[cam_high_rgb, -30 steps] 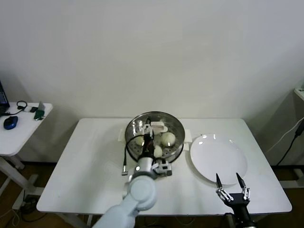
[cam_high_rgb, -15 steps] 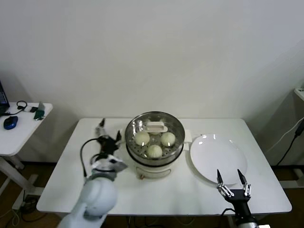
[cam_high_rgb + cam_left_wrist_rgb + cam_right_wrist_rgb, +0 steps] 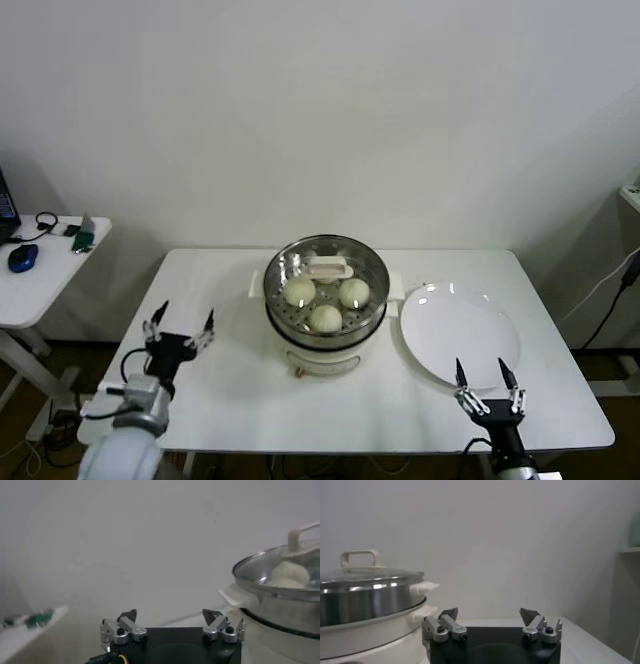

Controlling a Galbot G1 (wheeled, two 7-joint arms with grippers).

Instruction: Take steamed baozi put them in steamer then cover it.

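my left claw [image 3: 180,333] spread empty at the table's [image 3: 220,390] eight o'clock, right claw [image 3: 485,380] spread empty at five, only head view shows three baozi [image 3: 325,317] under the cover [image 3: 326,268], right wrist shows the steamer's [image 3: 367,602] steel wall

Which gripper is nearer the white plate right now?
Right. The right gripper hangs open at the plate's near edge, by the table's front. The left gripper, also open, is at the table's left side, left of the covered steamer.

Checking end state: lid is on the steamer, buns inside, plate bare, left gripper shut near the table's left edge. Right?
Not quite: the left gripper is open, jaws spread and empty, as the left wrist view shows. The rest holds: cover sits on the steamer with baozi inside, plate bare.
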